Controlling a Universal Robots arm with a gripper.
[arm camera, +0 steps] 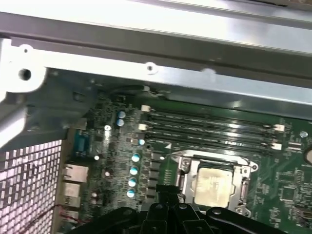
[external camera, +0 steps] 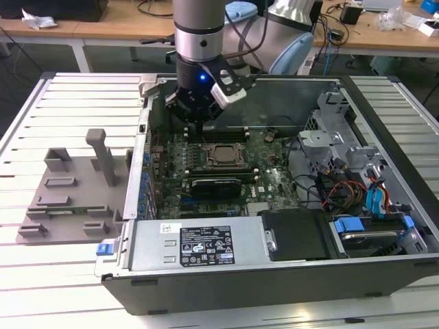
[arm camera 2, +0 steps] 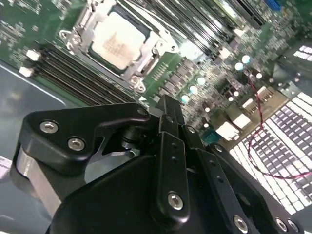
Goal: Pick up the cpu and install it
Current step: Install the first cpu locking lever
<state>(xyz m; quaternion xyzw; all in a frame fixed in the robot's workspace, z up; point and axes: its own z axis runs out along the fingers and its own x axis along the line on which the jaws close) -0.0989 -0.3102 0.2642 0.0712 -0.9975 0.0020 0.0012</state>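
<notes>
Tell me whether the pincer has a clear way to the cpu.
Probably yes: the pincer hangs inside the open case close to the cpu, whose pale top lies uncovered in the socket.

You see the cpu [external camera: 221,155] lying flat inside the socket frame [external camera: 218,145] on the green board [external camera: 274,179], pale silver top facing up.
</notes>
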